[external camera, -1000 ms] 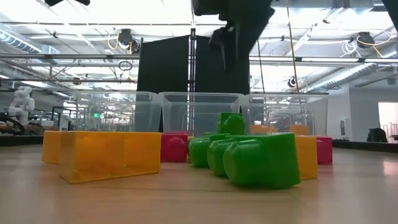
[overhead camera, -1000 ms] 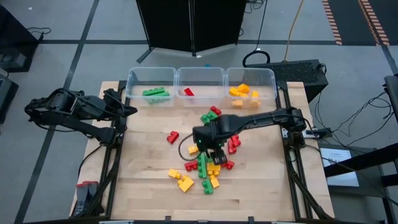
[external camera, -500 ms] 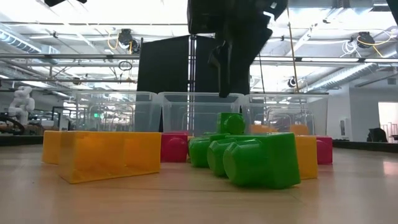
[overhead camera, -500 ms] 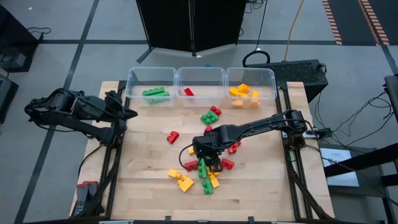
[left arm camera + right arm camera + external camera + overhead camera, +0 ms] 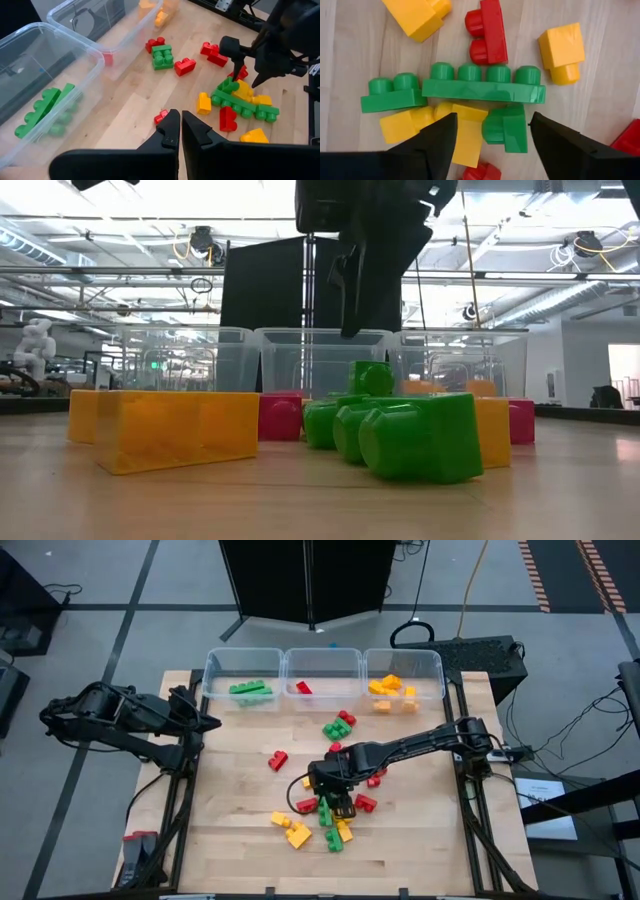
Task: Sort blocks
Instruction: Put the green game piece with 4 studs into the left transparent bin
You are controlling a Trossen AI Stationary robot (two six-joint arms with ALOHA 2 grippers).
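The right arm reaches from the table's 3 o'clock edge toward the middle, its wrist bent down so the right gripper hangs over the main heap of blocks at about 6 o'clock of the table's centre. Its 2 dark fingers stand spread apart with nothing between them, straddling a small green block and a yellow block that lie touching each other; whether the tips touch anything cannot be told. Just beyond those lies a long green brick with 4 round studs, a shorter green one abutting its end, and a red 2-stud brick beside it. All are smooth, glossy plastic on a pale wood-grain table. The left arm waits folded at 9 o'clock, the left gripper clenched on nothing. At 12 o'clock stand 3 clear plastic bins in a row, holding green, red and yellow blocks in turn. A lone red block lies at 9 o'clock of the right gripper, and a green-and-red cluster sits between the heap and the bins.
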